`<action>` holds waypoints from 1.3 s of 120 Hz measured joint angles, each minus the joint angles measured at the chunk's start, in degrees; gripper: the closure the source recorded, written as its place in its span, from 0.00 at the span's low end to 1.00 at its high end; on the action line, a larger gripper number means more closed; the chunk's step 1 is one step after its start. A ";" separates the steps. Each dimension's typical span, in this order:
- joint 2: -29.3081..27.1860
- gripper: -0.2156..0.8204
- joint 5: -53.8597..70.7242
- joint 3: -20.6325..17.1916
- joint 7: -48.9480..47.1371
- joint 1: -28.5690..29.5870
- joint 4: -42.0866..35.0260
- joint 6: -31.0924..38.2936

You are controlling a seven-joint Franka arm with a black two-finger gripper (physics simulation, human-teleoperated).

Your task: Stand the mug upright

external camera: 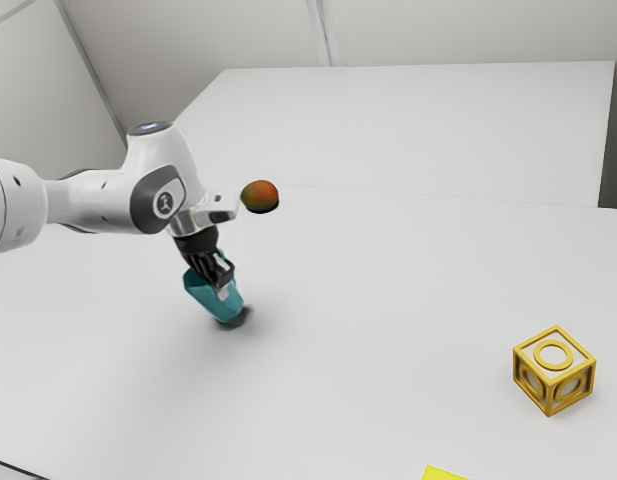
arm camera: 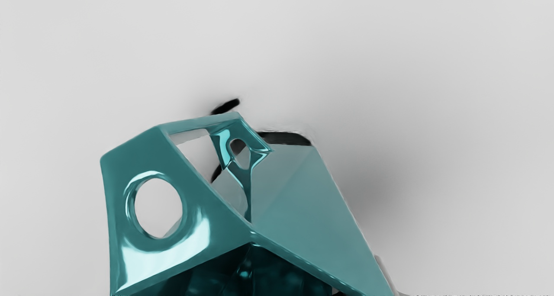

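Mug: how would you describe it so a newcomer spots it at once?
In the exterior view, follow the white arm from the left down to its black tool. The mug is right at the tool's end. Its teal colour and angular, faceted sides set it apart from the rounded red-green mango and the yellow-framed cube.

I see the mug (external camera: 216, 298) toward the exterior view's left, the fruit (external camera: 260, 195) behind it on the table (external camera: 388, 290), and the cube (external camera: 554, 372) toward the exterior view's right. Nearer than the cube lies 1 partly visible object (external camera: 445, 474).
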 joint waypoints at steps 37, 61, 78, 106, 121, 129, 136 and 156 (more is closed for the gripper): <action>1.74 0.96 1.25 -1.06 -2.94 -0.22 -0.15 -0.34; 1.93 0.64 1.24 -1.41 -4.03 0.24 -0.17 -0.39; -0.36 0.46 1.26 -2.86 -4.60 0.49 -0.16 -0.43; -6.61 0.31 1.22 -4.58 -5.32 -0.30 0.55 -2.72; -5.60 0.27 1.19 -4.66 -5.95 -0.30 8.58 -6.26; -5.19 0.25 1.19 -4.61 -6.78 -0.11 14.02 -8.85; -5.05 0.24 1.20 -4.32 -7.46 -0.11 18.32 -11.05; -0.26 0.22 1.27 8.99 -9.65 -13.70 34.05 -20.27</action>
